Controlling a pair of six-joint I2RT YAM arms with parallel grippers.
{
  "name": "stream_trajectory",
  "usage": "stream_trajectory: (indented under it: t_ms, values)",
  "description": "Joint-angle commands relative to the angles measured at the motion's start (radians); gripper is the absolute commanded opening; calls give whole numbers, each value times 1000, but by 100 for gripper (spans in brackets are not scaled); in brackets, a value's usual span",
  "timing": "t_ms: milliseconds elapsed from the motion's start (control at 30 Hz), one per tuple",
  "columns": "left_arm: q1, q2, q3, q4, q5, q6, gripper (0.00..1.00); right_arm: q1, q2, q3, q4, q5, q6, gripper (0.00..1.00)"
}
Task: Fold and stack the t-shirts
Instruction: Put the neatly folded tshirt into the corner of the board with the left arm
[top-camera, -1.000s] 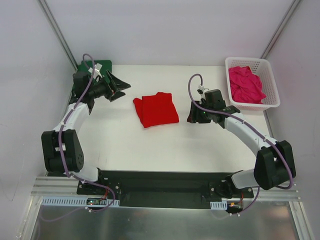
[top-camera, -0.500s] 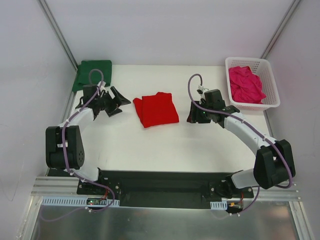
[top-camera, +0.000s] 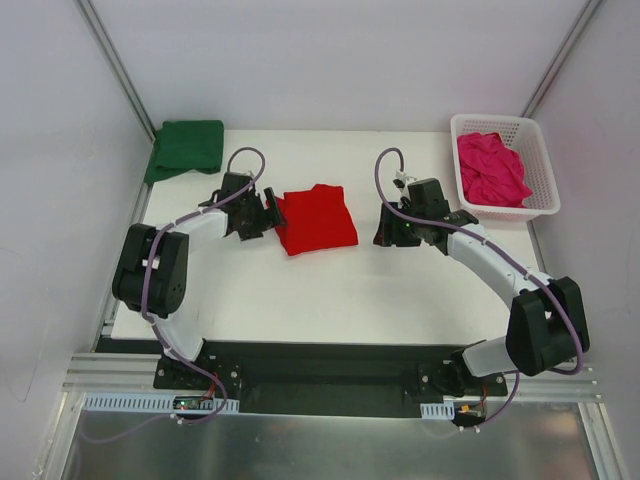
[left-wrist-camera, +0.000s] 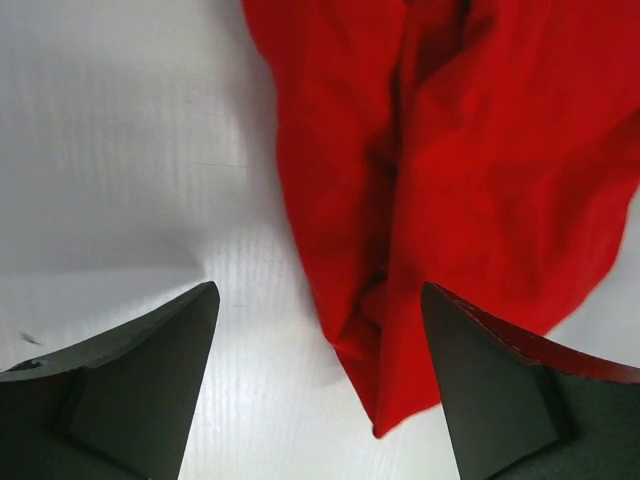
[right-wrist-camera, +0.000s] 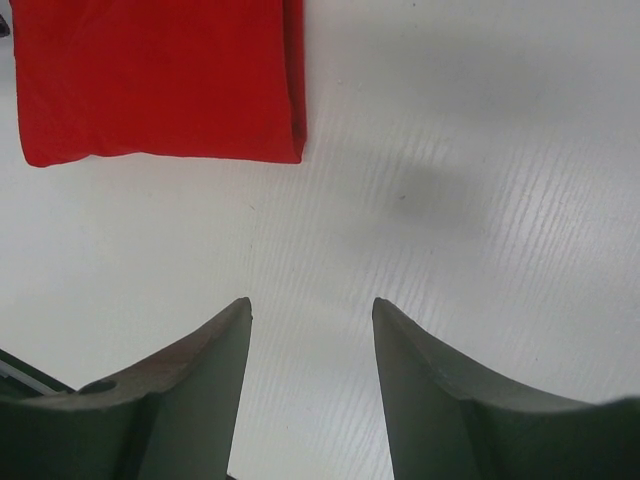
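Note:
A folded bright red t-shirt (top-camera: 315, 219) lies at the middle of the table. My left gripper (top-camera: 268, 213) is open at its left edge, and in the left wrist view a corner of the red t-shirt (left-wrist-camera: 450, 180) reaches between the spread fingers, touching neither. My right gripper (top-camera: 390, 232) stands open to the right of the red shirt, over bare table (right-wrist-camera: 450, 150), with the red t-shirt (right-wrist-camera: 160, 80) ahead of it. A folded dark green t-shirt (top-camera: 187, 146) lies at the far left corner. A magenta-pink t-shirt (top-camera: 490, 168) lies bunched in the basket.
The white lattice basket (top-camera: 541, 205) stands at the far right of the table. White walls with metal corner posts close in the left, right and back. The black mounting rail (top-camera: 320, 375) runs along the near edge.
My left arm has come down at the red shirt's left edge. The right arm has not moved.

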Motion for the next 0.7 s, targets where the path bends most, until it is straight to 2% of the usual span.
stream_trajectory:
  t_ms: [0,100,167,367,667]
  values:
    - [4,35,42,11,-94,39,82,-4,-18,41,-4,1,-8,55]
    - [5,72,48,19,-94,56,83,-4,-9,47,-4,-4,-9,55]
    - [10,92,48,83,-73,56,84,-4,2,56,-7,-10,-14,55]
    - [65,165,-1,327,160,-28,82,-7,19,81,-23,-13,-23,55]
    - [112,211,-75,441,292,-73,82,-10,82,110,-26,-28,-31,55]
